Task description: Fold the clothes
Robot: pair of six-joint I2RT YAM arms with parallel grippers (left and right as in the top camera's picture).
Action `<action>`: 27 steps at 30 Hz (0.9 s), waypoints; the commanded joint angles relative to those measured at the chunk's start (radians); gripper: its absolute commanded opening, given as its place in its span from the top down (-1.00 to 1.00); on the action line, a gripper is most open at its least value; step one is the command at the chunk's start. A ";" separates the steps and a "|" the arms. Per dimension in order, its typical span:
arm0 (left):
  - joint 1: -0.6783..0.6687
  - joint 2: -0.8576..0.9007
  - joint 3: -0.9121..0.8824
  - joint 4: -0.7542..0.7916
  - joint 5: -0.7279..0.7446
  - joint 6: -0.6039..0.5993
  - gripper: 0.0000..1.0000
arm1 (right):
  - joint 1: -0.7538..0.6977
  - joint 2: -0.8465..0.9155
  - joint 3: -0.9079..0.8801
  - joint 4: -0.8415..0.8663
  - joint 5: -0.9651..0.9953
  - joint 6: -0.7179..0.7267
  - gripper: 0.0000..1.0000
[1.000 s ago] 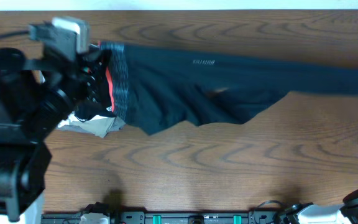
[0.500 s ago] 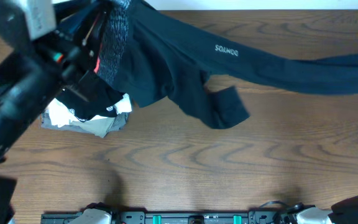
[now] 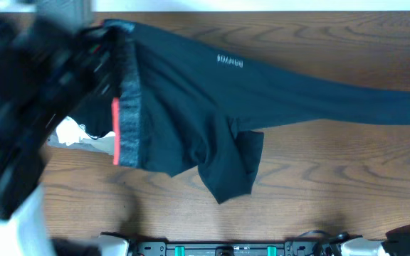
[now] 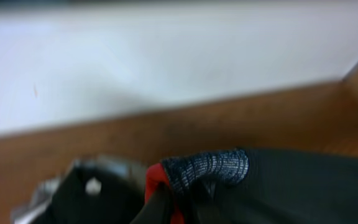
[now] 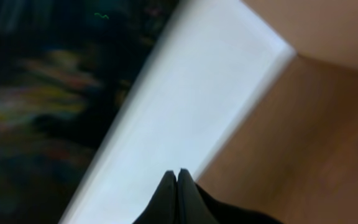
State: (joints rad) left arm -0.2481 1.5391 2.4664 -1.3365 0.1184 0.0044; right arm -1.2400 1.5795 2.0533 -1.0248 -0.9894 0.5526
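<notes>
Leggings (image 3: 191,107), one pair; white garment (image 3: 67,132), one; table (image 3: 319,192), one.

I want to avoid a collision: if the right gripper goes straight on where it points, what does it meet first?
Probably the white surface beyond the right gripper; nothing nearer shows, depth unclear.

Brown wood-grain tabletop (image 3: 297,185), swirling dark grain, matte, evenly lit. Plain white wall (image 4: 166,62) directly behind far edge, soft shadow low on it. Black rail (image 3: 226,249) with green marks along near edge. Right wrist view: white band, tan surface, blurred dark area beyond.
</notes>
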 commanded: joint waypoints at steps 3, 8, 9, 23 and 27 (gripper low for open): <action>0.000 0.225 -0.015 -0.044 -0.060 0.025 0.82 | 0.104 0.095 -0.003 -0.174 0.480 -0.256 0.97; 0.000 0.406 -0.015 -0.045 -0.060 0.029 0.81 | 0.194 0.212 -0.009 -0.190 0.597 -0.286 0.98; 0.000 0.440 -0.015 -0.037 -0.062 0.030 0.82 | 0.211 0.241 -0.009 -0.187 0.597 -0.293 0.97; 0.001 0.721 -0.015 0.040 -0.127 0.043 0.82 | 0.383 0.593 -0.009 -0.066 0.476 -0.442 0.97; 0.001 0.716 -0.014 0.057 -0.127 0.044 0.82 | 0.385 0.594 -0.009 -0.021 0.485 -0.441 0.98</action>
State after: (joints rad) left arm -0.2516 2.2803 2.4443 -1.2877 0.0189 0.0345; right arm -0.8494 2.1941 2.0312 -1.0691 -0.4938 0.1459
